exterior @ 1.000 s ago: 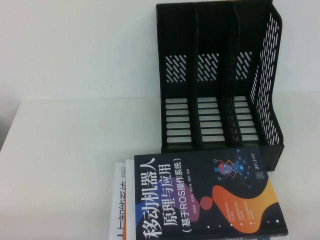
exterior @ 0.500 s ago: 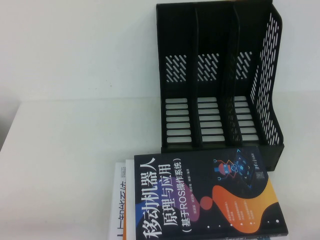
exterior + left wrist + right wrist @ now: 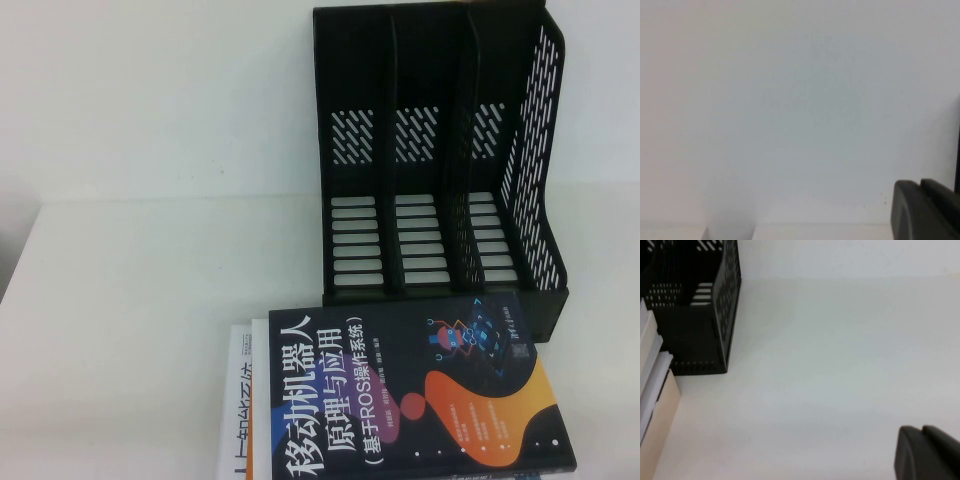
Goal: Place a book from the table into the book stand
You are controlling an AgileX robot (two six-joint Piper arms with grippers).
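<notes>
The dark navy book lies flat, cover up, on top of a stack at the front of the white table. The black three-slot book stand stands just behind it with all slots empty. The stand also shows in the right wrist view, with the books' pale page edges beside it. Neither gripper shows in the high view. My left gripper hangs shut and empty over bare table. My right gripper is shut and empty over bare table to the right of the stand.
A white book and an orange-edged book stick out from under the navy book on its left side. The table's left edge runs diagonally at the far left. A white wall rises behind the stand.
</notes>
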